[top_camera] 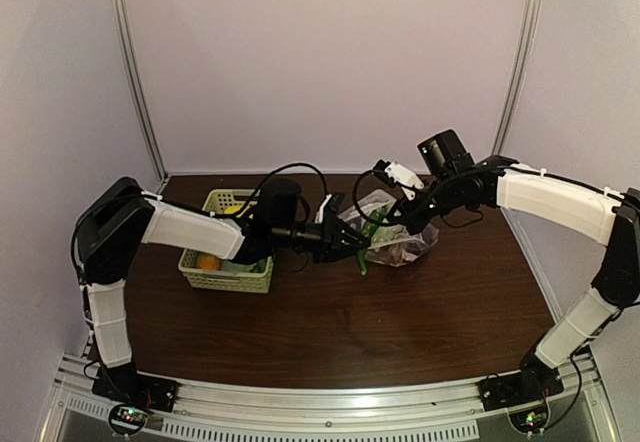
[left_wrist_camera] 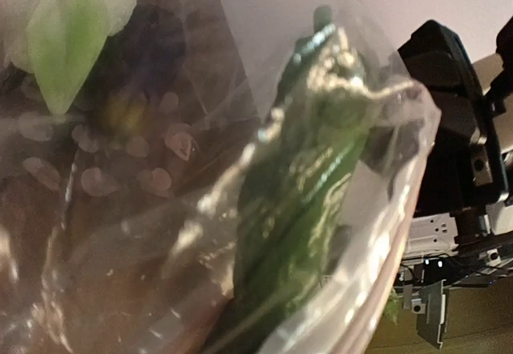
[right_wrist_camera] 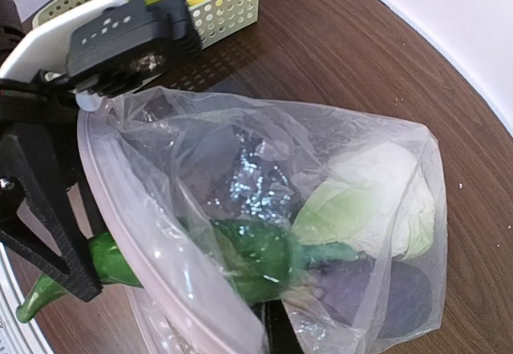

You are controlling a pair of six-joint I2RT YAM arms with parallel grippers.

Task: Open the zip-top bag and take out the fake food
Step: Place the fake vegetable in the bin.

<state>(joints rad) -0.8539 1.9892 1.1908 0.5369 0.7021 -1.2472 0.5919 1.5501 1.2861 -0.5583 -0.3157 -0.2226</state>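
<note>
The zip-top bag point(top_camera: 405, 237) is held up over the table's middle, its mouth facing left. In the right wrist view the bag point(right_wrist_camera: 160, 210) holds a whitish-green lumpy piece point(right_wrist_camera: 377, 194), a dark purple eggplant point(right_wrist_camera: 401, 298) and a long green piece point(right_wrist_camera: 256, 254). The green piece's end point(right_wrist_camera: 104, 258) sticks out past the pale zip strip. My left gripper point(top_camera: 345, 245) is at the mouth, shut on that green piece point(top_camera: 362, 259). Its black finger point(right_wrist_camera: 48, 226) lies beside the piece. My right gripper point(top_camera: 400, 210) is shut on the bag's upper edge. In the left wrist view, plastic and the green piece point(left_wrist_camera: 296, 210) hide my fingers.
The pale green lattice basket point(top_camera: 225, 277) stands left of the bag under my left arm, with an orange piece point(top_camera: 207, 261) and a yellow piece point(top_camera: 232, 209) in it. It also shows in the right wrist view point(right_wrist_camera: 232, 2). The right arm's black wrist point(left_wrist_camera: 449, 114) is close behind the bag.
</note>
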